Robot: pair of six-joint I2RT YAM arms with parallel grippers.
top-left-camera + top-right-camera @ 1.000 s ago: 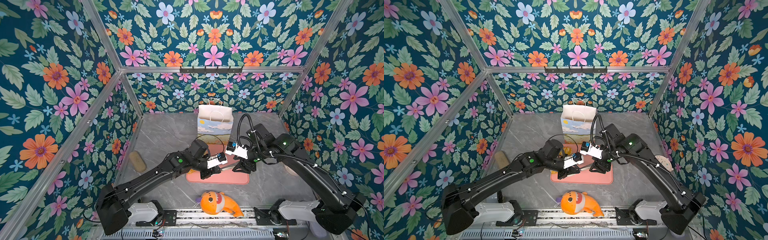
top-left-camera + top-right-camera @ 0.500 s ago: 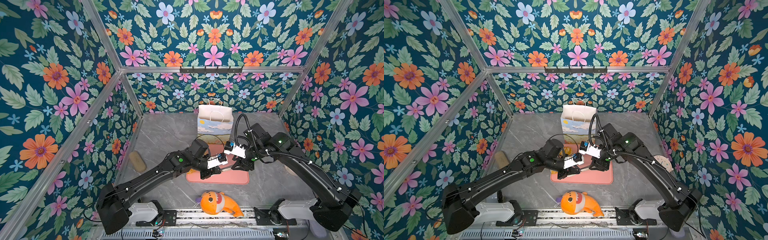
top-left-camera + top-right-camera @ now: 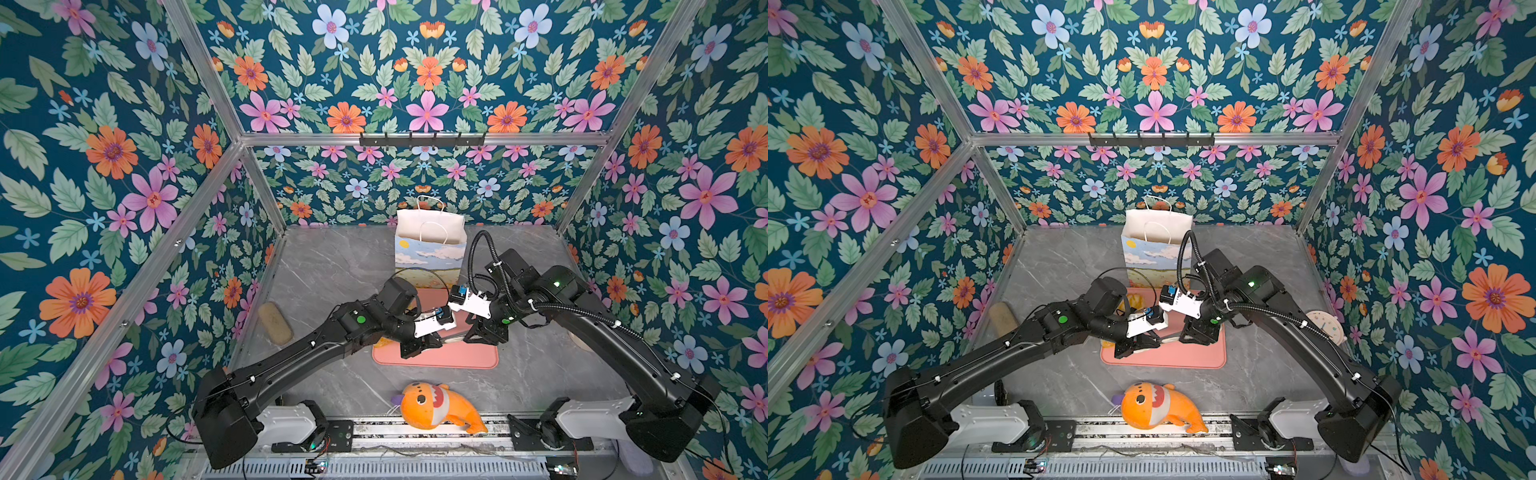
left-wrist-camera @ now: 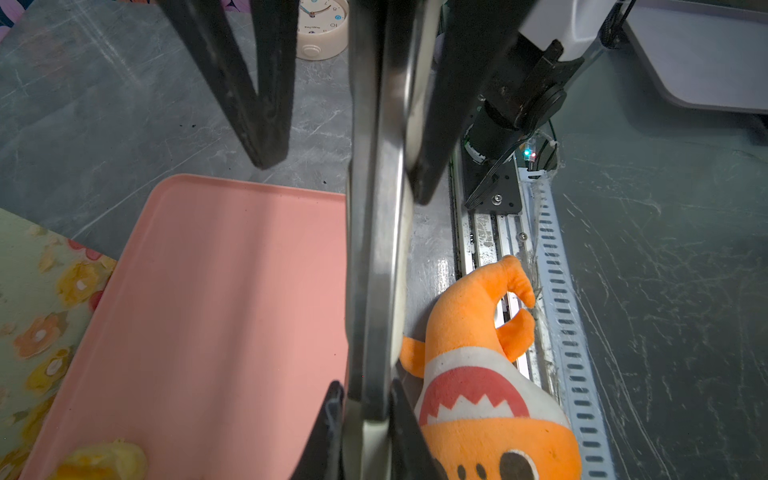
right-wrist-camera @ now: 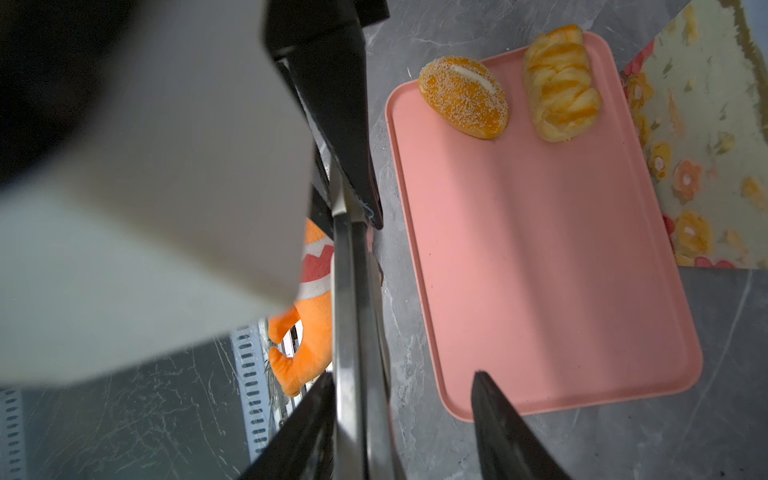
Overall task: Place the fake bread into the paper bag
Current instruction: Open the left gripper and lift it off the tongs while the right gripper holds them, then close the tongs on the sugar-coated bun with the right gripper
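Flagging the risk first: your left end effector (image 4: 365,390) is pinching a thin metal tool (image 4: 374,249). The right end effector (image 5: 403,374) is spread, with that tool lying against just one finger. Closing like that could twist the tool loose or bump the wrists together, I reckon. Both arms reach inward, elbows out, wrists tipped down and almost touching over the pink tray (image 3: 457,358) mid-bench. The fake bread (image 5: 463,97), two pieces that I can see, sits at the tray end nearest the bench's left edge. The paper bag (image 3: 428,249) stands just behind the tray, toward the far edge.
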